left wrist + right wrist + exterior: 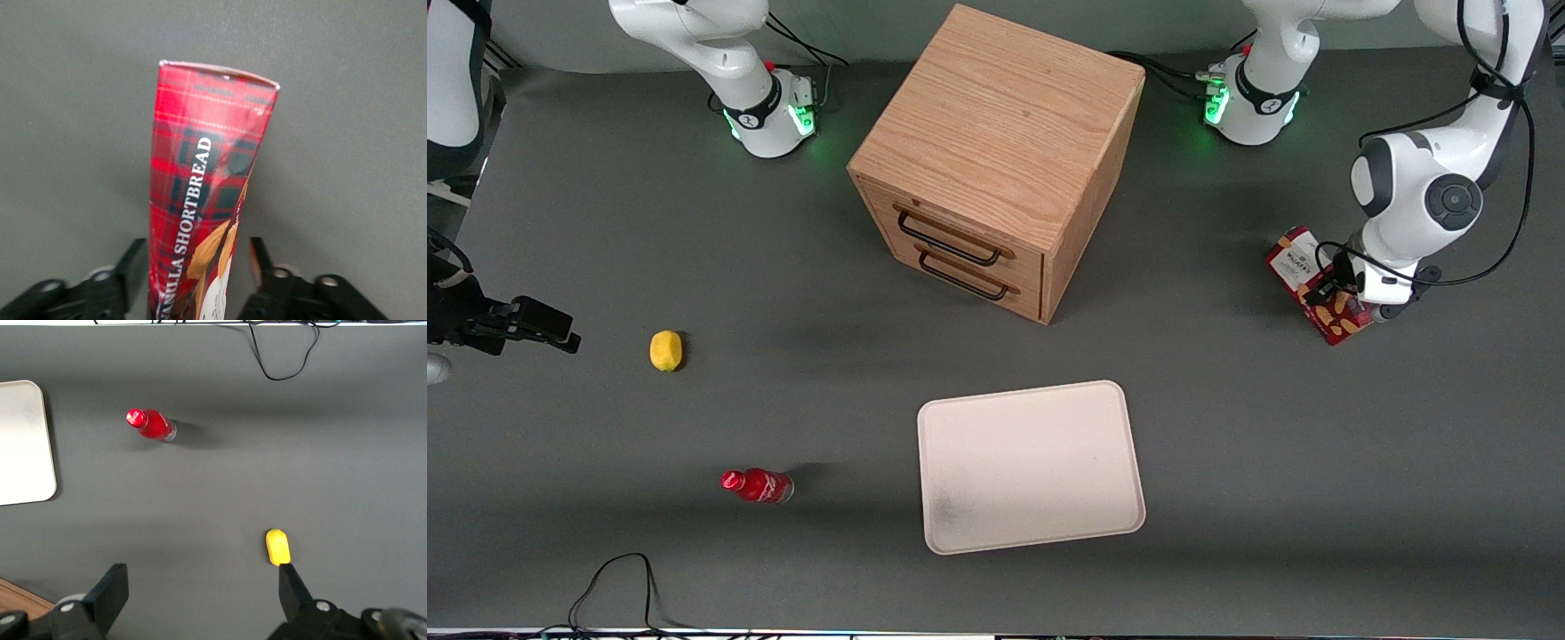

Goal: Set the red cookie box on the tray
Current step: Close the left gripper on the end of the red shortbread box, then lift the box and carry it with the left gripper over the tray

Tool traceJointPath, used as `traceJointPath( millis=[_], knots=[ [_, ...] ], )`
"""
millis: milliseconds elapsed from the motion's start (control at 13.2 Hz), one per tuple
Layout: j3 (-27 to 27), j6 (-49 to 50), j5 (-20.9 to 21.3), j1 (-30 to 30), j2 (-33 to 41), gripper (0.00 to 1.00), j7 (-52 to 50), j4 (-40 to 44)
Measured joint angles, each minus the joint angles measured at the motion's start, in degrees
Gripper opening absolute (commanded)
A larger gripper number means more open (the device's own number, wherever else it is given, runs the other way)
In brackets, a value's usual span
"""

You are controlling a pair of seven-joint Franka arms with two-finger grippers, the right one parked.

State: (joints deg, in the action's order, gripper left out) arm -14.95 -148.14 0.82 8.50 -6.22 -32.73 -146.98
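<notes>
The red cookie box (1316,286), a slim tartan carton with biscuits pictured and a white label panel, lies on the dark table toward the working arm's end, beside the wooden cabinet. My left gripper (1353,298) is down over it. In the left wrist view the box (200,200) runs between the two fingers (133,267). The jaws stand on either side of it, with a narrow gap showing at one finger. The cream-white tray (1032,467) lies flat, nearer the front camera than the cabinet and apart from the box.
A wooden drawer cabinet (996,151) stands mid-table, its two drawers shut. A yellow lemon (665,350) and a small red bottle (758,485) lie toward the parked arm's end. A black cable (618,587) loops by the near table edge.
</notes>
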Motion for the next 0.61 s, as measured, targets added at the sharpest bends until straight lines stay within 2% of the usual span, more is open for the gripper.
traceJointPath(
  millis=[379,606],
  knots=[
    [0.25,0.47,0.0,0.27,0.01,0.0,0.0,0.57],
    [0.3,9.14,-0.01,0.38,0.19,0.0,0.0,5.44]
  ],
)
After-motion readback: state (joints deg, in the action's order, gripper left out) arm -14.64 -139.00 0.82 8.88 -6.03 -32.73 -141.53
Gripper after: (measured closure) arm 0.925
